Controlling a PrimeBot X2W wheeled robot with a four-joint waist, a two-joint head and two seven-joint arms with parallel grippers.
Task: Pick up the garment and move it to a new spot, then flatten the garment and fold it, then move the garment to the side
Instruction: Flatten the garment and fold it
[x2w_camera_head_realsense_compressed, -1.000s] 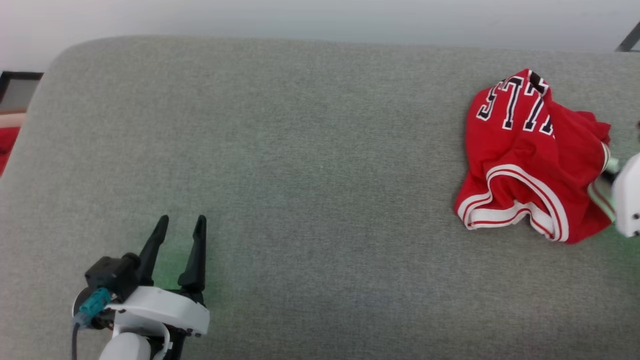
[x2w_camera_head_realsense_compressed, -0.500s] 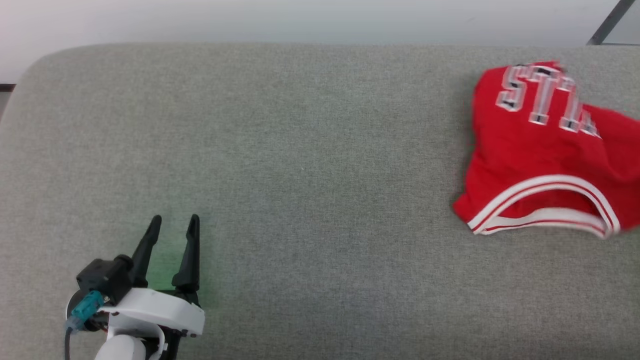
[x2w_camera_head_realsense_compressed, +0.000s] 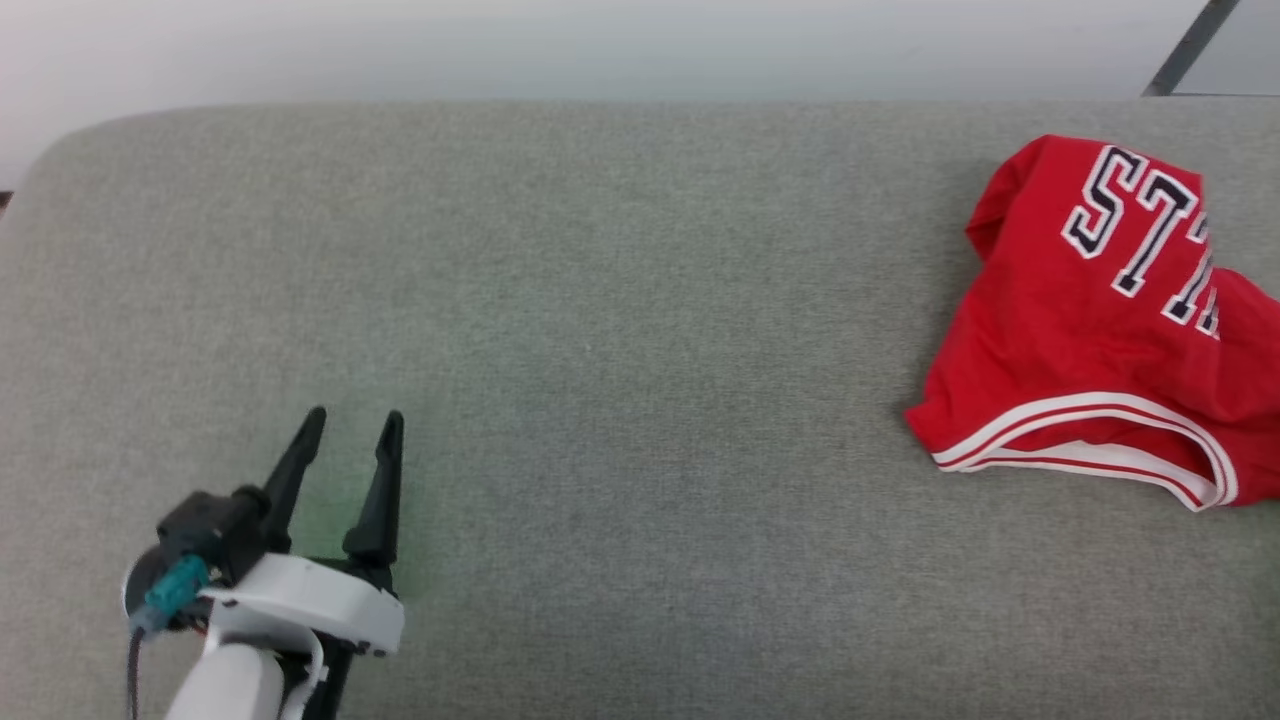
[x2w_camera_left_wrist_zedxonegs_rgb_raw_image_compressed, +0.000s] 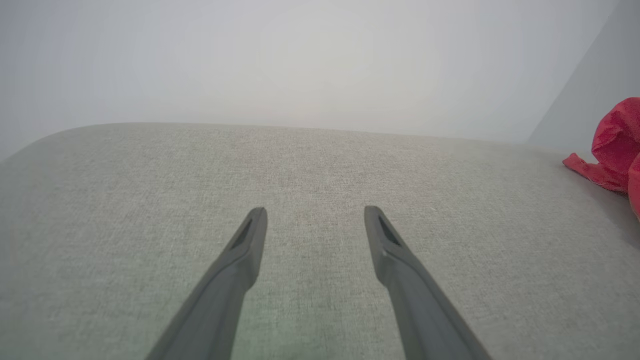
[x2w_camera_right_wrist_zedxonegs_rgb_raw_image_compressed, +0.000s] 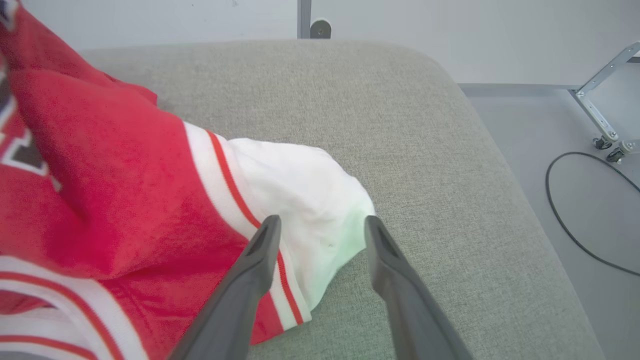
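Head view: one garment (x2w_camera_head_realsense_compressed: 1060, 340) lies crumpled at the right end of the grey cushioned surface (x2w_camera_head_realsense_compressed: 640, 300), near its far edge and cut off by the view's right side. Black, white-outlined letters show on top, and a red-white striped band runs along its near side. The left gripper (x2w_camera_head_realsense_compressed: 355, 415) is near the front left corner, well apart from the garment, its two fingers spread with nothing between them.

Left wrist view: both fingers (x2w_camera_left_wrist_zedxonegs_rgb_raw_image_compressed: 240, 270) are wide apart above bare grey fabric, with one red fold at the far right.

Right wrist view: the right gripper (x2w_camera_right_wrist_zedxonegs_rgb_raw_image_compressed: 322, 220) has its two fingers apart over one white sleeve (x2w_camera_right_wrist_zedxonegs_rgb_raw_image_compressed: 295, 185) with stripe trim, by the surface's rounded right corner; I cannot tell whether they touch it. On the floor (x2w_camera_right_wrist_zedxonegs_rgb_raw_image_compressed: 525, 130) beyond are one black cable (x2w_camera_right_wrist_zedxonegs_rgb_raw_image_compressed: 565, 230) and one metal frame (x2w_camera_right_wrist_zedxonegs_rgb_raw_image_compressed: 597, 117).
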